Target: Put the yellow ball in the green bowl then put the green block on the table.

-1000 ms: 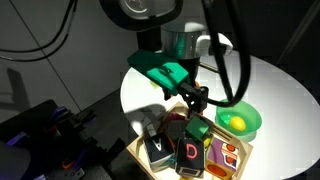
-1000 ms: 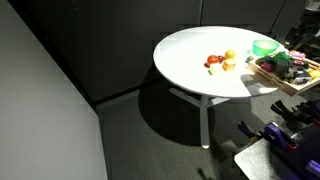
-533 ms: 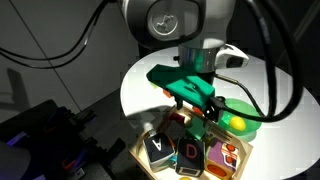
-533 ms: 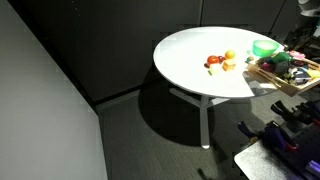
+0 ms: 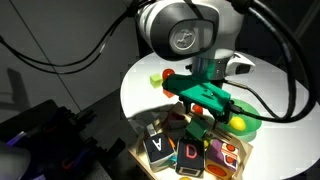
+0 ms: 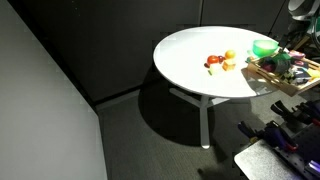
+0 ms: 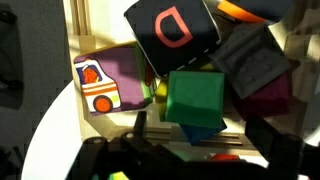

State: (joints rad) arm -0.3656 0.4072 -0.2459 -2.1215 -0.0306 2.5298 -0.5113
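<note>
Dark walls ring the white table [image 6: 195, 65]. With the yellow ball [image 5: 238, 123] already in the green bowl [image 6: 265, 47], the gripper [image 7: 200, 132] hangs open over the tray [image 5: 141, 152], the green block [image 7: 195, 100] straight ahead, centred between its jaws.

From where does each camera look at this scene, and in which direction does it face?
An exterior view: sits close above the table, facing down at the block tray; arm and gripper fill it.
An exterior view: stands across the room, facing the whole table; only a bit of arm shows, top right.
Wrist view: looks down onto the green block and D block; fingers at the bottom.
Shared: both exterior views show the green bowl.
</note>
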